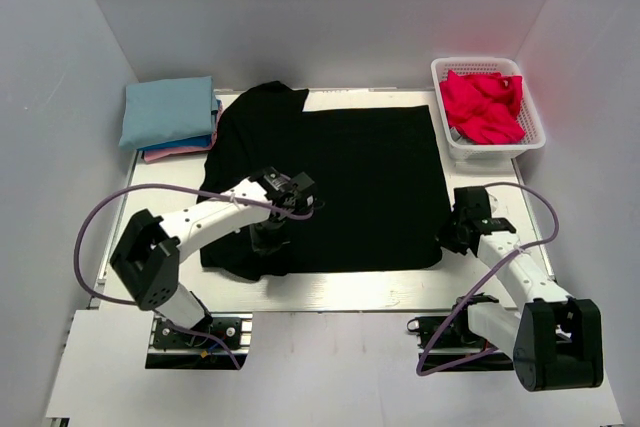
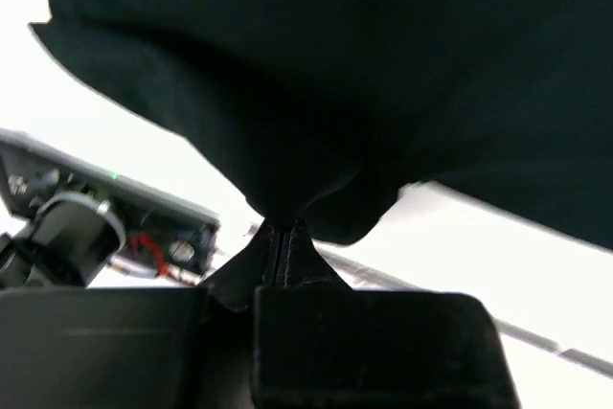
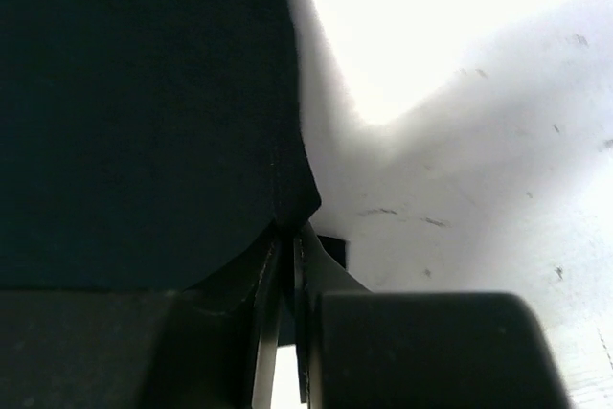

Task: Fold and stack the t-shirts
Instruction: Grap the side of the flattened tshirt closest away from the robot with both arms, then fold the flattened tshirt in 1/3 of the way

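Note:
A large black t-shirt [image 1: 350, 182] lies spread over the middle of the table. My left gripper [image 1: 300, 202] is shut on a fold of it near its left side, lifting the cloth [image 2: 316, 93] into a peak. My right gripper [image 1: 447, 234] is shut on the shirt's front right corner [image 3: 192, 112]. A folded light blue t-shirt [image 1: 168, 109] tops a stack at the back left, over a blue and a pink one [image 1: 170, 154]. A bright red t-shirt [image 1: 485, 107] lies crumpled in the basket.
A white lattice basket [image 1: 530, 142] stands at the back right. White walls close in the table on three sides. The table's front edge [image 1: 330, 292] runs just beyond my arm bases.

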### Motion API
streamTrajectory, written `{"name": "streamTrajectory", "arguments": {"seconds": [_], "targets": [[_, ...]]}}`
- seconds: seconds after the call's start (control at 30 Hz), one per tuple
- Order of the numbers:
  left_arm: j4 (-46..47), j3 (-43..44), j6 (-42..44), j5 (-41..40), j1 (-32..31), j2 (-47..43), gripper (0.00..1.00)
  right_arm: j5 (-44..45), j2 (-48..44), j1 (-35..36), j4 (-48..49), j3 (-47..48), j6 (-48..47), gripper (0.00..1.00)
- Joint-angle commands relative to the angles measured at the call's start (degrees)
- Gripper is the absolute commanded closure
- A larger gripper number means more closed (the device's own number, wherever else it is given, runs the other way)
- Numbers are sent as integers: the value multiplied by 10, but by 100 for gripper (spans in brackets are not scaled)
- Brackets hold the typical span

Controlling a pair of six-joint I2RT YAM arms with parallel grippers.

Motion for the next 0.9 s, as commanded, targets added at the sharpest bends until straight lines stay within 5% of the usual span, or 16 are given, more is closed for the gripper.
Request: {"name": "streamTrajectory", "arguments": {"seconds": [0.0,0.43,0.87], "targets": [[-27,48,7,-69,8,21,100,-13,10,1,-5,51,-16,90],[-27,204,59,-279,85,102,100,-15,107,-2,16,168,-24,100],[160,333,217,-290,198,247,100,-10,235,-12,72,290,-17,100]]}}
